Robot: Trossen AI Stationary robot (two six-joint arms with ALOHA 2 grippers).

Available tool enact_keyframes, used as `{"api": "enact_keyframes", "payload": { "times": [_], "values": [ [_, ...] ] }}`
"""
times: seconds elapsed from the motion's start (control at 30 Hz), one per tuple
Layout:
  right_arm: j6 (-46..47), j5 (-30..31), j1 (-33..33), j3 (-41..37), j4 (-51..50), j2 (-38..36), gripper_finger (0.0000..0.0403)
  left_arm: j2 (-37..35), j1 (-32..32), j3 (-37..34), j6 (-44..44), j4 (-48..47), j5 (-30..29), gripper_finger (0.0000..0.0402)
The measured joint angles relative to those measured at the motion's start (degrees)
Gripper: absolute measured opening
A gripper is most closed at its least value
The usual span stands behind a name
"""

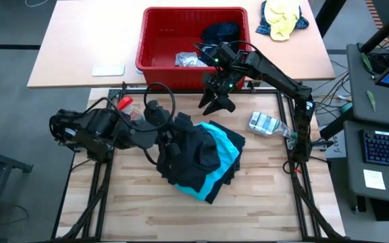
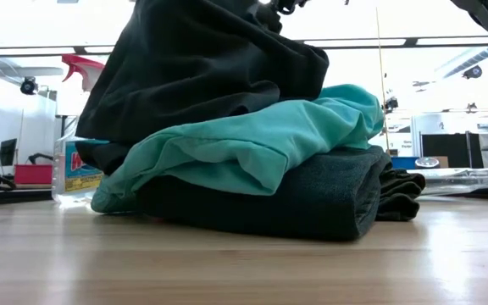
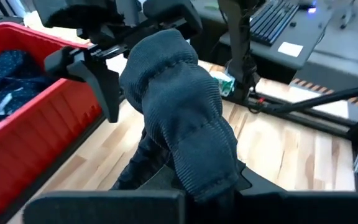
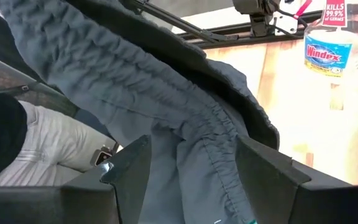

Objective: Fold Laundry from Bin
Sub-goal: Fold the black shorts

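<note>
My left gripper [image 1: 175, 128] is over the table's middle, shut on a dark grey garment [image 3: 179, 106]. This garment drapes down onto a pile: a turquoise garment [image 2: 252, 144] on a folded dark grey one [image 2: 312, 199]. My right gripper [image 1: 216, 102] stands open just beyond, near the bin's front wall; the held cloth shows past its fingers [image 4: 129, 168] in the right wrist view, and it seems apart from them. The red bin [image 1: 155, 47] holds a navy dotted garment [image 1: 221, 30] and a light grey one [image 1: 189, 61]. My left gripper holds a bunched, ribbed fold of the dark garment [image 3: 194, 168] between its two fingers, several layers thick. It comes from the table's left, slanting down. The bunch [image 3: 166, 62] bulges out past the fingertips; the rest hangs down and lies on the pile [image 1: 188, 158].
A spray bottle [image 2: 74, 161] with a red trigger stands at the far left of the table. A clear plastic bottle [image 1: 265, 123] lies at the right. A yellow-and-blue cloth bundle [image 1: 282, 19] sits right of the bin. Bare wood shows along the near edge.
</note>
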Motion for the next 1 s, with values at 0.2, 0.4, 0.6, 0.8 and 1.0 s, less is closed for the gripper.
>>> {"api": "enact_keyframes", "payload": {
  "times": [0.2, 0.4, 0.6, 0.8, 1.0],
  "values": [
    [-0.32, 0.00, 0.00, 0.00, -1.84, -0.01, 0.0219, -6.98, 0.00, -14.33, 0.02, 16.59, 1.48, 0.0009],
    [0.10, 0.00, 0.00, 0.00, -2.69, 0.01, 0.0219, -13.72, 0.00, -28.68, 0.08, 34.38, 2.62, 0.0009],
    [0.20, 0.00, 0.00, 0.00, -2.69, 0.01, 0.0219, -17.32, 0.00, -37.85, 0.38, 47.19, 3.18, 0.0009],
    [0.65, 0.00, 0.00, 0.00, -2.69, 0.01, 0.0219, -18.03, 0.00, -39.23, 0.55, 49.11, 3.89, 0.0009],
    [1.18, 0.00, 0.00, 0.00, -2.69, 0.01, 0.0219, -18.17, 0.02, -38.92, 2.71, 49.11, 4.56, 0.0009]
  ]
}}
